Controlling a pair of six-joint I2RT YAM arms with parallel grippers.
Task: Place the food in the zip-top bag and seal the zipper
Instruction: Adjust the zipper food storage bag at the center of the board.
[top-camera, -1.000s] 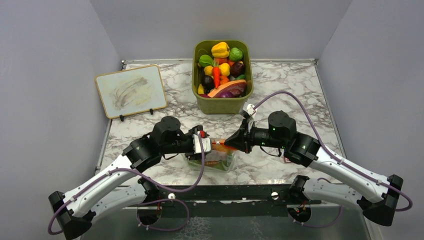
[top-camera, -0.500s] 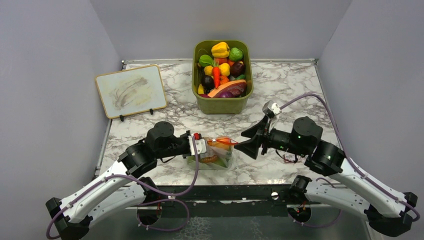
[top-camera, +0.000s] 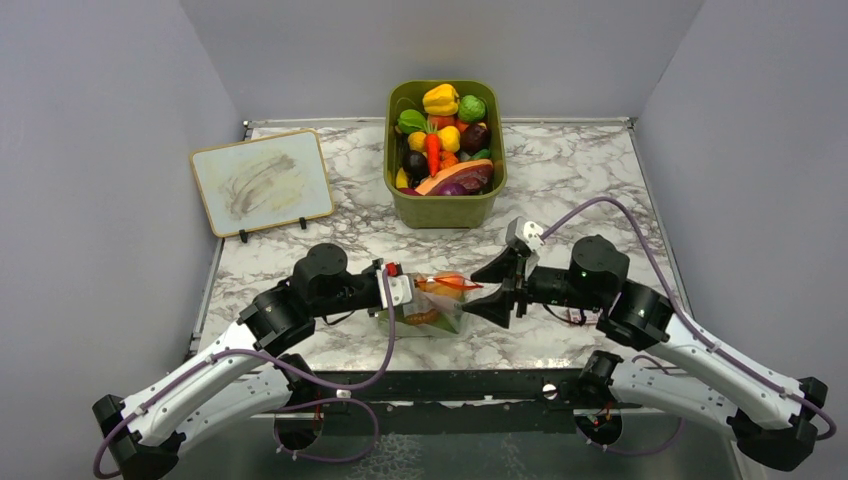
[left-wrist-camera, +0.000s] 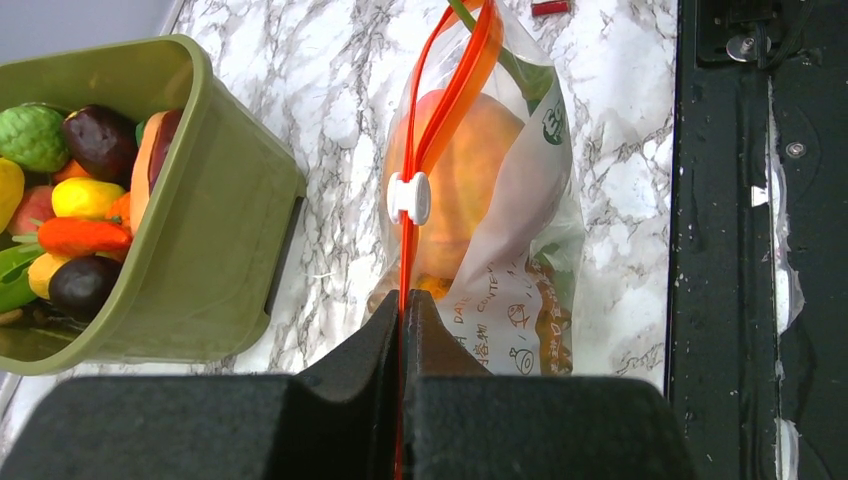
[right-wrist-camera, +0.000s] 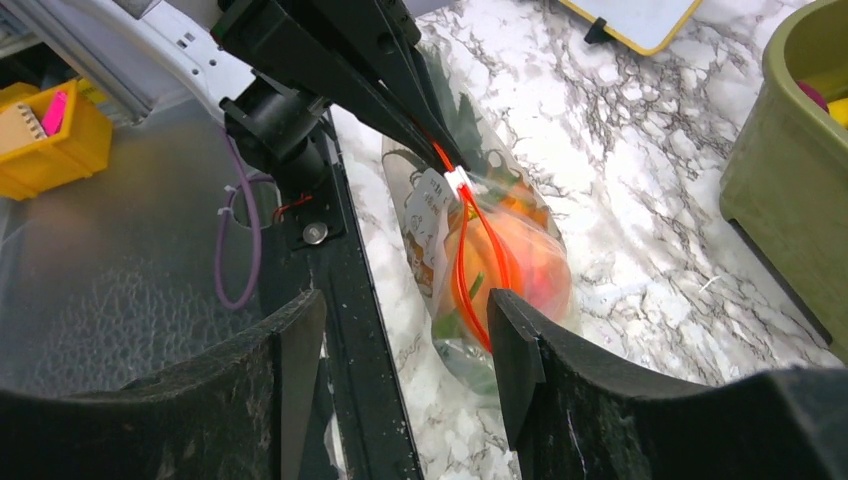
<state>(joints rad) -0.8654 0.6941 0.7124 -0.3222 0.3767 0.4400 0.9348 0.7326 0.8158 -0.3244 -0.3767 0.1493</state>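
Sealing step, seemingly. Pinching one end of the zipper (left-wrist-camera: 452, 90) with the left hand (left-wrist-camera: 403, 300), clamped tight. Flanking the other end with the right hand (right-wrist-camera: 400, 310), spread wide, gripping nothing. Zip-top bag (left-wrist-camera: 510, 260) on the desk (left-wrist-camera: 340, 60), near side of the olive bin (left-wrist-camera: 200, 250), food (left-wrist-camera: 470, 170) inside. White slider (left-wrist-camera: 410, 197) partway along, with a gaping mouth beyond. Next: catch slider, draw along. Label print: "DAT", "CONTE"; rest unreadable.

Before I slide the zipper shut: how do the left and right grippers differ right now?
Left gripper is shut on the zipper at one end of the zip-top bag; right gripper is open, clamping nothing. Left gripper holds the bag; right gripper only faces its opposite end. Both point at the bag.
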